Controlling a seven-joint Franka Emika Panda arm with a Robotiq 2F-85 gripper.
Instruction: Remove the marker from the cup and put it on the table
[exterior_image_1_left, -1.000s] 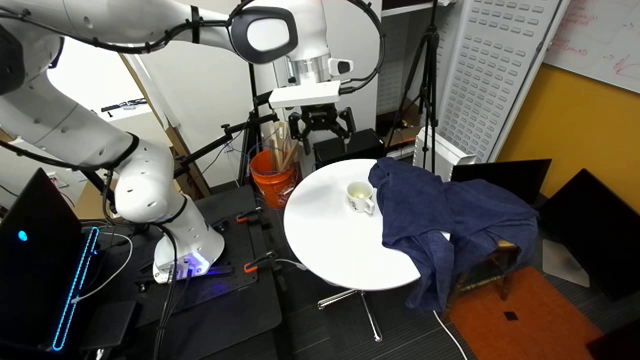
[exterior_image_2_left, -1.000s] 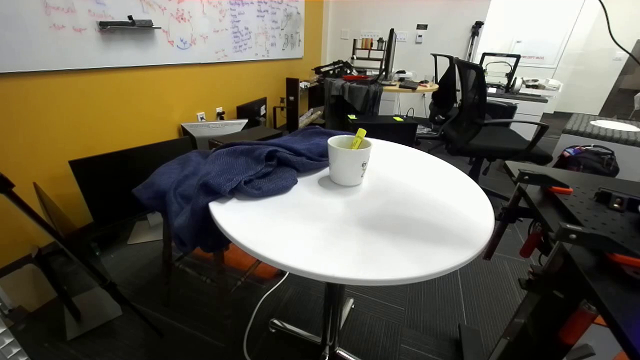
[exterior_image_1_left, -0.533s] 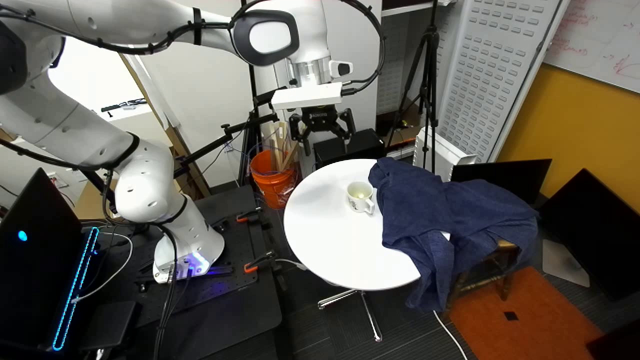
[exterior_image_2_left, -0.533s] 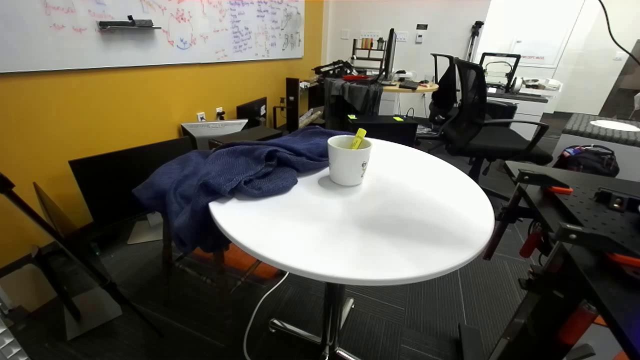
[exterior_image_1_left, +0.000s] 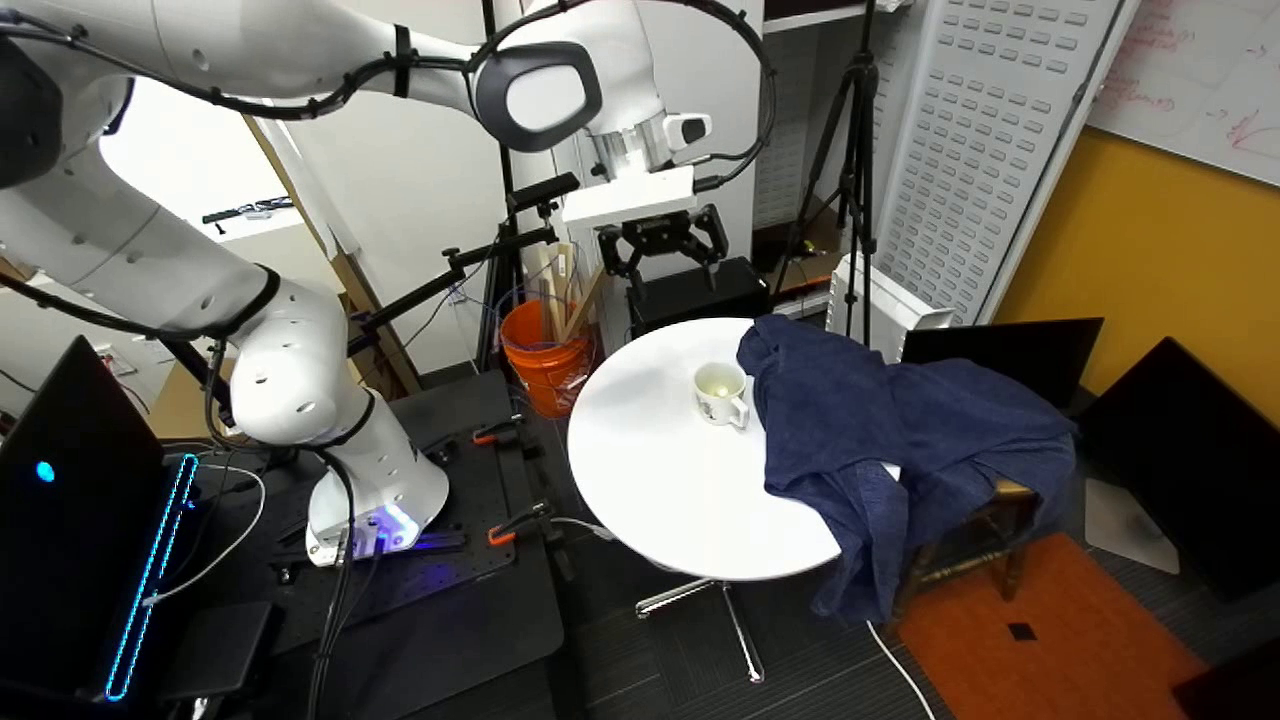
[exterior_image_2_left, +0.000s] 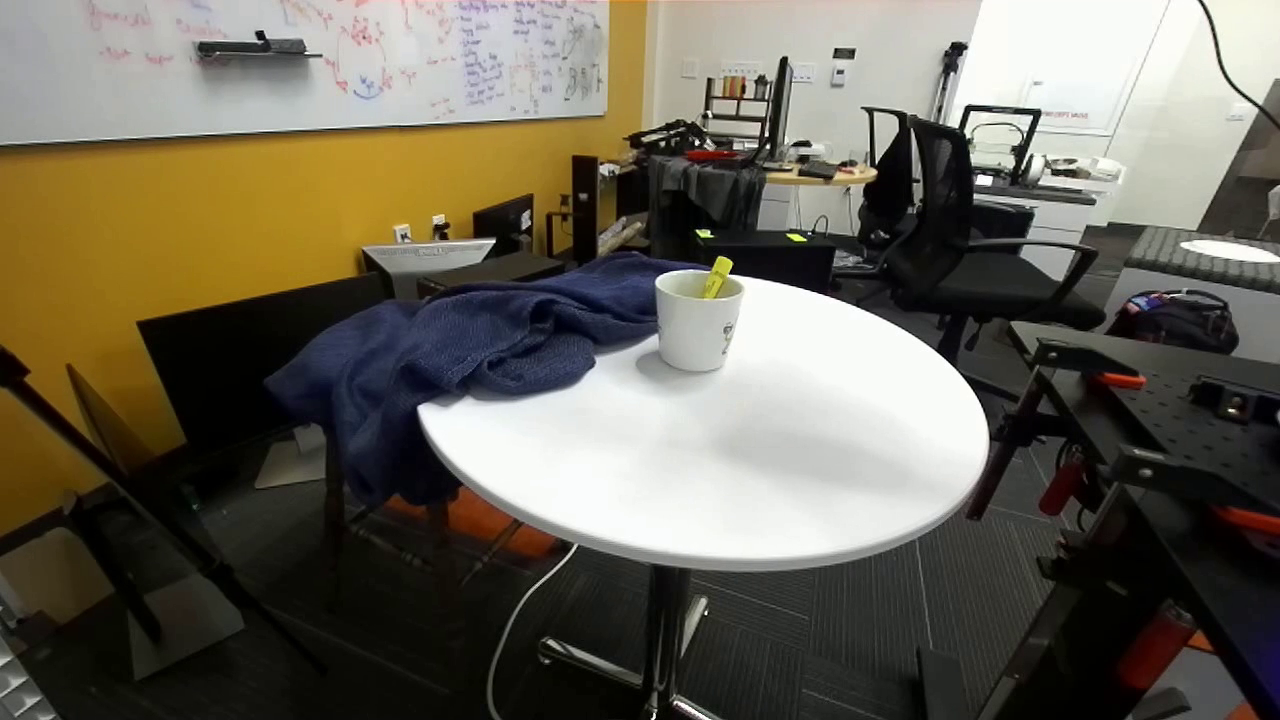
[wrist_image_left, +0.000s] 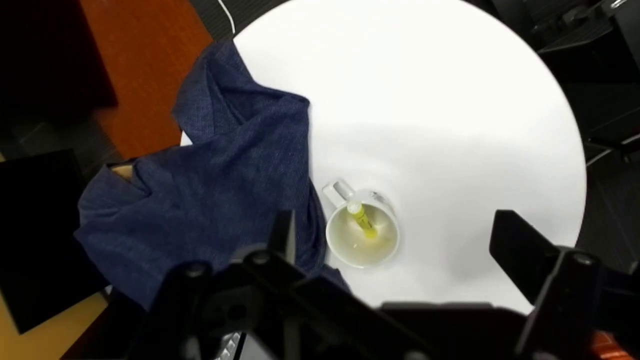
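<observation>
Gripper (exterior_image_1_left: 675, 285) shifted to the right and tilted slightly since the earlier frame; in an exterior view it hangs clear of the table (exterior_image_1_left: 680, 490), where the cup (exterior_image_1_left: 714, 409) stands upright just beside the blue cloth (exterior_image_1_left: 840, 400) on the right. In an exterior view, marker (exterior_image_2_left: 716, 278) sits tilted inside the cup, upper end above the rim. Wrist view: jaws spread wide apart; cup, marker inside, seen between them, nearer the left jaw.
</observation>
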